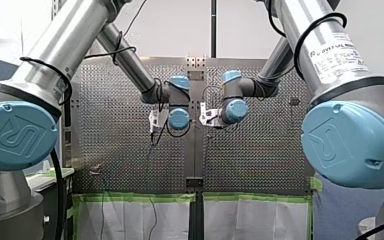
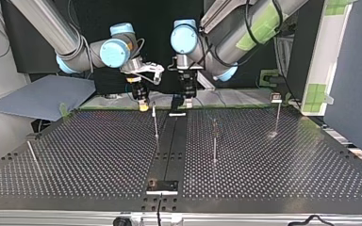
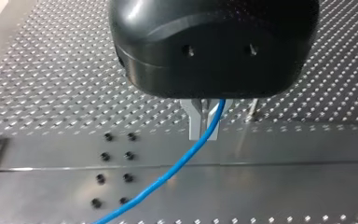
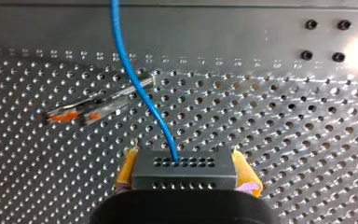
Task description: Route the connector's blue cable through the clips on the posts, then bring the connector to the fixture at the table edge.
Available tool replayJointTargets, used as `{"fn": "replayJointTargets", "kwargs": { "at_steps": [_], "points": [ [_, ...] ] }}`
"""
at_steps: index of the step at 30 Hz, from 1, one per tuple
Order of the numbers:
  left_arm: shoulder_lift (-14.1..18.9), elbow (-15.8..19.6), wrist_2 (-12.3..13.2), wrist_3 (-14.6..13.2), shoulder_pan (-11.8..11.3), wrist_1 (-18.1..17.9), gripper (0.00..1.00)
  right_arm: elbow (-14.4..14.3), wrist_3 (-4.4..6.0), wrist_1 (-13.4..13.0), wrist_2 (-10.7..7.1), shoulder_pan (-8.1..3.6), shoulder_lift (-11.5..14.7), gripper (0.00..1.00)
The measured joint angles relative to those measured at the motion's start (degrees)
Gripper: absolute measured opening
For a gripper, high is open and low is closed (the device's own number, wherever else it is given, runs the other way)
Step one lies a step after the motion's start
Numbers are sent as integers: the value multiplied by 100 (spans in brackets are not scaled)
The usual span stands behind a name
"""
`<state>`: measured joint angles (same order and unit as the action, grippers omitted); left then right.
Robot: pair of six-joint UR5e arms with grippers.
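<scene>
1. While my right gripper [image 4: 186, 173] has its yellow pads clamped on the dark connector [image 4: 184, 163], my left gripper [image 3: 203, 126] has its metal fingers pinched narrowly on the blue cable [image 3: 168, 175] a short way along. Both hang over the far end of the table [image 2: 99, 155], close beside each other. If the arms part faster than the cable can feed, the short span between them goes taut and could strain the cable where it enters the connector.
2. The cable looks thin, round and smooth. In metal fingers it may slide under a light pinch, so the left gripper would lose its place. A harder pinch may kink it.
3. The nearest post [image 2: 155, 123] stands thin and tall just on the near side of the right gripper in the top view. Its clip is too small to make out. A slightly wrong height or angle would likely lay the cable beside the clip, or push the post over.
4. The two wrists sit almost touching in the front view, so any crossing move risks a knock.
5. The cable's span to the connector trails out of the left wrist view. It could catch on another post during the carry to the dark block [image 2: 162, 185] at the near edge, which is probably the fixture.
</scene>
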<state>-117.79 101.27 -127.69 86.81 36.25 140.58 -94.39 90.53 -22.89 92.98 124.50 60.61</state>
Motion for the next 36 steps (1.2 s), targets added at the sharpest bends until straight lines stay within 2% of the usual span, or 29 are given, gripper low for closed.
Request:
{"fn": "replayJointTargets", "kwargs": {
  "at_steps": [11,16,22,30,36],
  "points": [
    [-476,12,98,-14,105,-234,7,-233,2,-159,187,-16,-1,0],
    [-520,13,99,-37,120,-238,7,-299,-1,-249,216,-120,-6,0],
    [-526,13,101,-50,158,-241,7,-344,-65,-317,216,-235,-19,0],
    [-533,12,101,-45,175,-241,7,-427,-77,-425,205,-286,-29,0],
    [-641,-74,95,-22,175,-179,7,-583,-61,-676,183,-302,-42,0]
  ]
}}
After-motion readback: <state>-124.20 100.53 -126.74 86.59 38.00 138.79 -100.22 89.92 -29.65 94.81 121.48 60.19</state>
